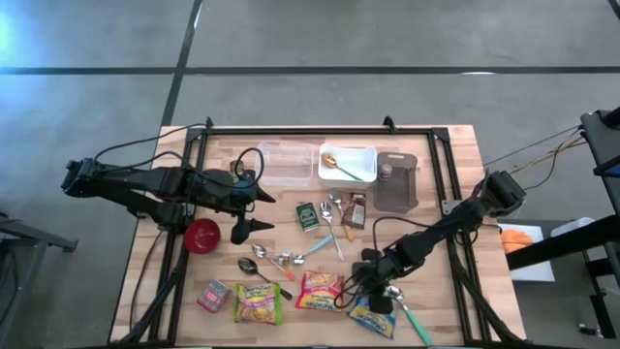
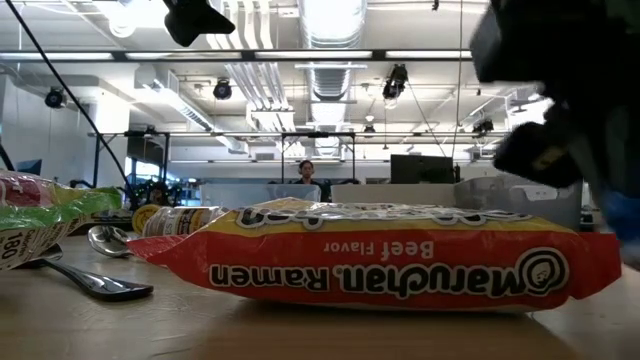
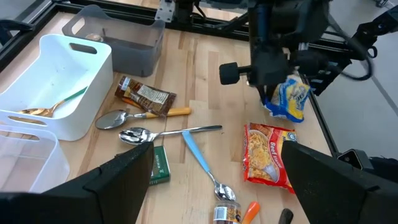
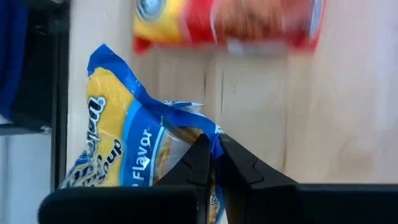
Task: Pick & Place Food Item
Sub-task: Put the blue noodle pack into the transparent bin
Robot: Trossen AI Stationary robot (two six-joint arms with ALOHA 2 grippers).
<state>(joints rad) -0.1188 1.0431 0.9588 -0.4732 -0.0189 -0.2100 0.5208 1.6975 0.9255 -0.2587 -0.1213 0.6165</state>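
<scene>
We see the right gripper [image 4: 212, 163] with its two dark fingers pinched together on the edge of the blue and yellow soup packet [image 4: 124, 143], the wrapper crumpled where they bite. In the high view that right gripper [image 1: 373, 284] is low at the table's front right, with the blue packet [image 1: 371, 316] just beneath it and the red ramen packet [image 1: 321, 289] just beside. The left gripper [image 1: 254, 210] hangs over the table's left middle, its jaws spread wide and holding nothing, near the red bowl [image 1: 202, 234]. Behind lie spoons [image 1: 332, 215], a white bin [image 1: 348, 165] holding a gold spoon, and a grey bin [image 1: 396, 181].
</scene>
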